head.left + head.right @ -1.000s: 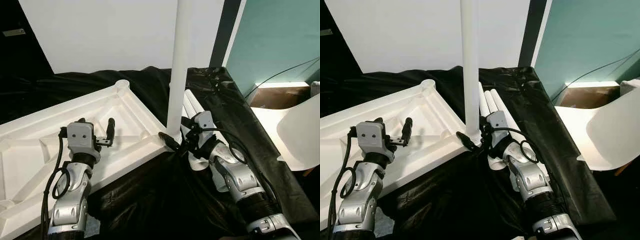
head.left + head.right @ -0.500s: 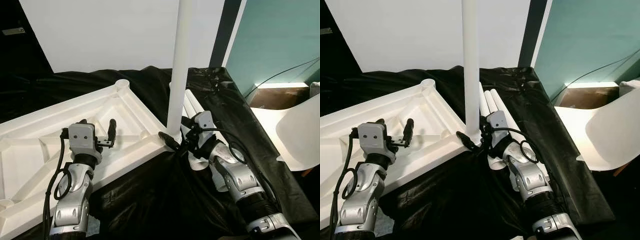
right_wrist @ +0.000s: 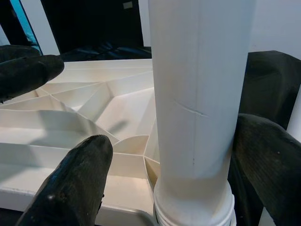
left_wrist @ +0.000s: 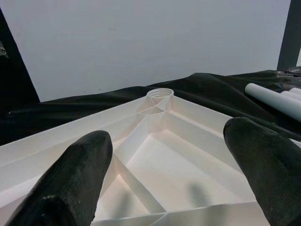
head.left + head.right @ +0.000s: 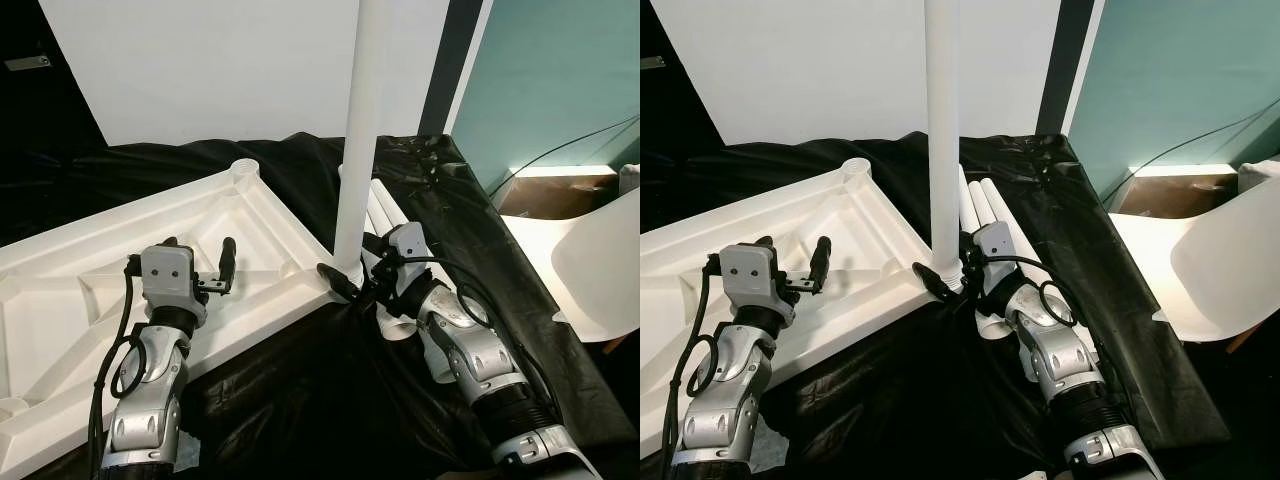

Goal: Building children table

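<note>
White tabletop (image 5: 90, 290), upside down, ribbed underside up, lies on the left over black sheeting (image 5: 300, 400). Far corner socket (image 5: 243, 170) stands bare.

Left gripper (image 5: 195, 262) hovers over the tabletop's ribbed middle, fingers spread wide, nothing between them; the left wrist view looks past both pads toward the far corner socket (image 4: 160, 94). Against a second ago this gripper sits a touch further right; otherwise unchanged.

Centre: white leg (image 5: 358, 130) stands upright in the tabletop's near right corner, its collar seated at the socket. Position matches the earlier frames, no visible tilt change.

Right gripper (image 5: 352, 272) is at the leg's base, one finger (image 3: 75, 179) on the tabletop side, the other (image 3: 268, 165) on the opposite side of the leg (image 3: 200, 94). Fingers bracket the leg closely; the left-hand pad shows a gap from it, so they stand parted around it, not clamped. Arm pose same as a second ago.

Just right of the leg, spare legs (image 5: 385, 210) lie side by side on the sheeting, running far to near, partly under the right wrist.

Far right: a white chair (image 5: 600, 270), beside a teal wall (image 5: 560, 70).
</note>
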{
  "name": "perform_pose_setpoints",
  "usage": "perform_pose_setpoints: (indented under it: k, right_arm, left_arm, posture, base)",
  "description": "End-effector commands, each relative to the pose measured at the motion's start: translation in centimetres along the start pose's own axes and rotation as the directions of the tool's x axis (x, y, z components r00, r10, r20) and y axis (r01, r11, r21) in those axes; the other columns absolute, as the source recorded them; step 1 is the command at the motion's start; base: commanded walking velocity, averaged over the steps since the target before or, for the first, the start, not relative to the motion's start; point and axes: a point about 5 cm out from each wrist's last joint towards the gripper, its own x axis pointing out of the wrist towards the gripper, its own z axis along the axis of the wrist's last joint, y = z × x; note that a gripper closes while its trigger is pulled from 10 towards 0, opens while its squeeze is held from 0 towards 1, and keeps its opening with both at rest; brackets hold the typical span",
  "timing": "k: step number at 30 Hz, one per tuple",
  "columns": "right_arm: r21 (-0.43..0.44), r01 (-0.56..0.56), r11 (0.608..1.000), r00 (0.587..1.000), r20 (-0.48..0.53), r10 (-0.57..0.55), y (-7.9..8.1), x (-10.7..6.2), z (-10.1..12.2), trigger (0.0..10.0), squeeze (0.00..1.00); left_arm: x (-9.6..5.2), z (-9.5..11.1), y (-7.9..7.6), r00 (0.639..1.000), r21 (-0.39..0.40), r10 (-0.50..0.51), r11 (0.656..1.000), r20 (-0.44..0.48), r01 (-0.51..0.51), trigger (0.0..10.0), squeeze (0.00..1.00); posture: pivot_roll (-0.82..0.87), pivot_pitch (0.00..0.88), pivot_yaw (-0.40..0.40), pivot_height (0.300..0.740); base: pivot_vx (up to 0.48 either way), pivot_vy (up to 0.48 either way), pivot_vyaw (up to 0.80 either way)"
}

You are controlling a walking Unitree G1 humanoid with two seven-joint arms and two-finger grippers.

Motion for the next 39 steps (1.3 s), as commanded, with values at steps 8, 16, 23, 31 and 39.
perform_pose_setpoints:
  k: [8, 16, 23, 31, 39]
  right_arm:
    - [-0.005, -0.017, 1.000, 1.000, -0.005, 0.017, 0.3, 0.2, 0.0, 10.0, 0.00]
    - [-0.007, -0.026, 1.000, 1.000, -0.002, 0.026, 0.4, 0.5, 0.2, 10.0, 0.00]
    - [-0.012, -0.027, 1.000, 1.000, -0.011, 0.027, 0.0, 0.5, 0.1, 10.0, 0.00]
    - [0.002, -0.024, 1.000, 1.000, 0.007, 0.024, 0.2, 0.8, 0.4, 10.0, 0.00]
    - [-0.002, -0.005, 1.000, 1.000, 0.006, 0.005, 0.2, 0.4, 0.3, 10.0, 0.00]
  left_arm:
    - [0.1, -0.3, 0.0, 1.000, 0.009, 0.010, 1.000, -0.014, -0.010, 10.0, 0.00]
    - [0.1, -0.4, -0.1, 1.000, 0.004, 0.019, 1.000, -0.013, -0.019, 10.0, 0.00]
    - [0.2, -0.4, -0.7, 1.000, -0.004, 0.017, 1.000, -0.009, -0.017, 10.0, 0.00]
    - [0.2, -0.5, -0.9, 1.000, -0.001, 0.004, 1.000, -0.011, -0.004, 10.0, 0.00]
    - [0.4, -0.8, -1.2, 0.999, 0.002, -0.032, 0.999, -0.029, 0.032, 10.0, 0.00]
  posture:
    - [0.10, 0.000, -0.041, 0.740]
    - [0.09, 0.000, -0.053, 0.740]
    - [0.10, 0.000, -0.060, 0.740]
    - [0.09, 0.000, -0.043, 0.740]
    - [0.07, 0.000, -0.033, 0.740]
  base:
    - [0.000, 0.000, 0.00]
    - [0.000, 0.000, 0.00]
    - [0.000, 0.000, 0.00]
    - [0.000, 0.000, 0.00]
    - [0.000, 0.000, 0.00]
